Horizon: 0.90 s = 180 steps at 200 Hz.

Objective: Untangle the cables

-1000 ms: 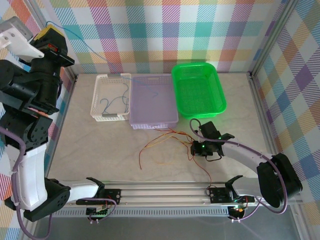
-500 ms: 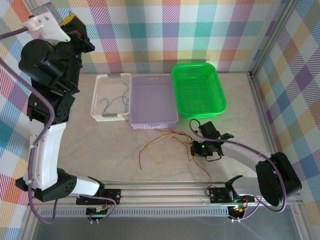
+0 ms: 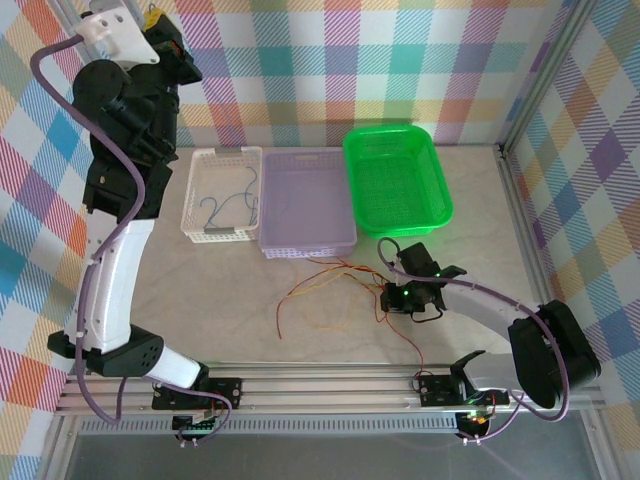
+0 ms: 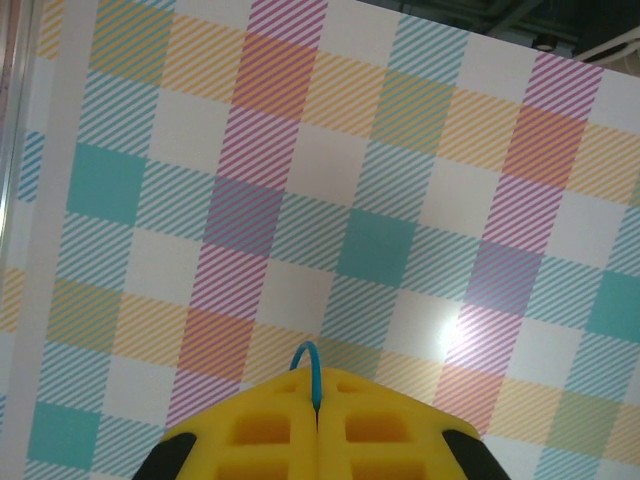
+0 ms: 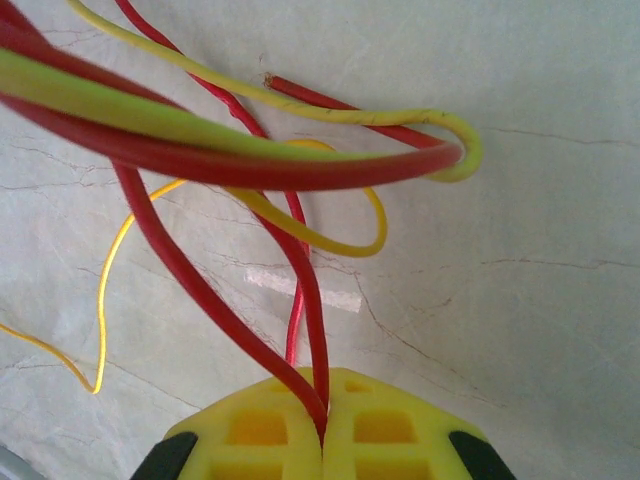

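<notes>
A tangle of thin red and yellow cables [image 3: 320,290] lies on the table in front of the trays. My right gripper [image 3: 393,297] rests at the tangle's right end, low on the table. In the right wrist view this gripper [image 5: 322,388] is shut on red cables [image 5: 300,290], with yellow loops [image 5: 330,240] beyond them. My left gripper [image 3: 158,20] is raised high at the back left, against the checked wall. In the left wrist view it [image 4: 318,378] is shut on a blue cable [image 4: 308,358] that curls out of the seam. More blue cable [image 3: 225,205] lies in the white basket.
A white basket [image 3: 192,195], a purple tray [image 3: 308,225] and a green tray [image 3: 398,185] stand in a row at the back. A metal rail [image 3: 320,380] runs along the near edge. Checked walls enclose the table.
The left arm has swung from the far left towards the back wall, still gripping the blue cable. The right arm and the tangle have not moved.
</notes>
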Available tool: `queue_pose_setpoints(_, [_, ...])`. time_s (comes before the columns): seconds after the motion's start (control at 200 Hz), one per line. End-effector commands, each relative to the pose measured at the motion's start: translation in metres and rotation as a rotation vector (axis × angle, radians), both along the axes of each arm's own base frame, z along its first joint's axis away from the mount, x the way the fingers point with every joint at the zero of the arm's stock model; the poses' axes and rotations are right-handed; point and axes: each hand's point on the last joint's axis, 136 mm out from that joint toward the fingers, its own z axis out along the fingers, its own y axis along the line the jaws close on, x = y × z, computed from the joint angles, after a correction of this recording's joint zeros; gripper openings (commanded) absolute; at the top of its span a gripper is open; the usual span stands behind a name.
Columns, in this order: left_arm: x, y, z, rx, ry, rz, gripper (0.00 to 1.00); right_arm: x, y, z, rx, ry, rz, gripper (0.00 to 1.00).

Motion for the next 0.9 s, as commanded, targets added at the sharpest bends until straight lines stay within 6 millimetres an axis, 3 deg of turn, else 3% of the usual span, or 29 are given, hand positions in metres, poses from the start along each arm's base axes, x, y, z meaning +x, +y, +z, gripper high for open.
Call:
queue_pose_setpoints(0.0, [-0.006,0.008,0.023,-0.013,-0.084,0.021,0.00,-0.002,0.001,0.001,0.006,0.022,0.017,0.00])
queue_pose_setpoints(0.215, [0.015,0.003,0.018,-0.035,-0.075,-0.007,0.00,-0.002,0.002,0.000,0.007,0.028,0.022,0.00])
queue_pose_setpoints(0.42, [0.042,0.023,0.004,-0.109,-0.046,-0.005,0.00,-0.002,0.004,-0.002,0.009,0.042,0.031,0.00])
queue_pose_setpoints(0.74, [0.100,0.059,-0.066,-0.221,0.122,0.018,0.00,-0.002,0.008,-0.005,0.012,0.064,0.043,0.00])
queue_pose_setpoints(0.895, [0.112,0.070,-0.078,-0.252,0.139,0.019,0.00,-0.002,0.007,-0.006,0.010,0.065,0.041,0.00])
